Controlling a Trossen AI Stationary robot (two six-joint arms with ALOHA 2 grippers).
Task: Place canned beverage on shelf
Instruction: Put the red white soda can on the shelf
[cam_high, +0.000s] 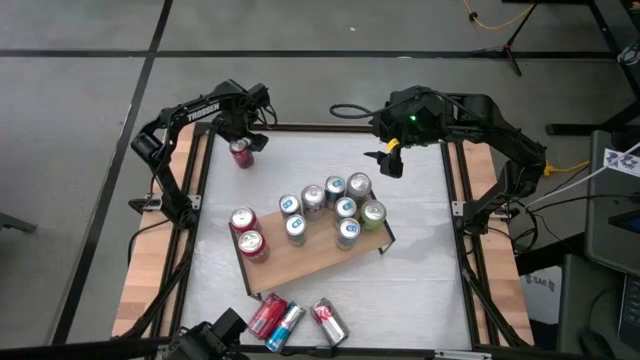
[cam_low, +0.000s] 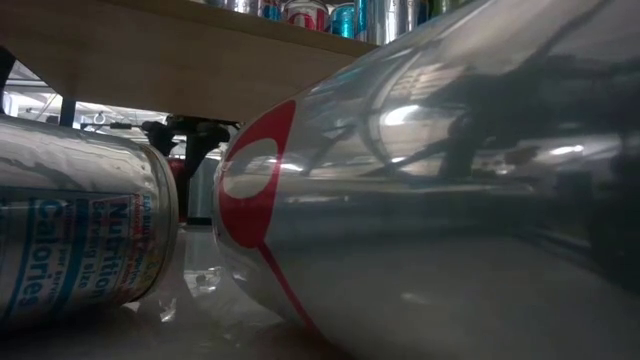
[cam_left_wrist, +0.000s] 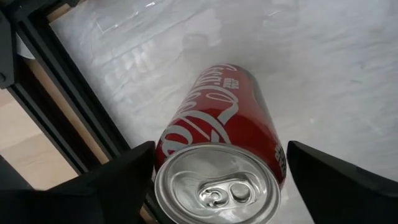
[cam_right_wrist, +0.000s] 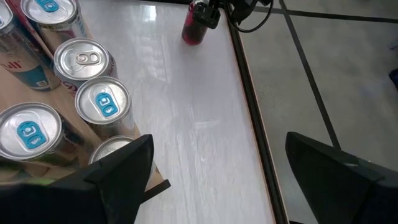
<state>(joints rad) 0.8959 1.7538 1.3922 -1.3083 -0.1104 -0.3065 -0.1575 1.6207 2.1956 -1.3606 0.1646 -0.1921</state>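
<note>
High view: the white worktop (cam_high: 420, 270) with its black rim sits on a grey floor (cam_high: 80, 150) crossed by dark lines, with wooden side rails at nine and three o'clock. The shelf (cam_high: 310, 258), a light-brown board on thin black legs, lies tilted near the middle of the worktop and carries ten upright cans (cam_high: 330, 205): two red ones at its nine o'clock end, the rest silver in a cluster toward two o'clock. Three more cans (cam_high: 295, 320) lie on their sides at six o'clock, off the shelf.

At eleven o'clock the left gripper (cam_high: 243, 140) is over a red can (cam_high: 241, 153) standing upright on the worktop, well apart from the shelf. In the left wrist view its fingers (cam_left_wrist: 118, 180) stand on either side of that can (cam_left_wrist: 224, 168), spread wider than it with gaps showing, not clamped. The right gripper (cam_high: 392, 160) hangs at one o'clock, just beyond the shelf's silver cans; its fingers (cam_right_wrist: 118, 168) are spread apart and hold nothing.

In the low view, two lying cans (cam_low: 420, 190) fill the picture, the shelf's underside (cam_low: 180, 55) spans above them, and the room behind is mostly hidden.
</note>
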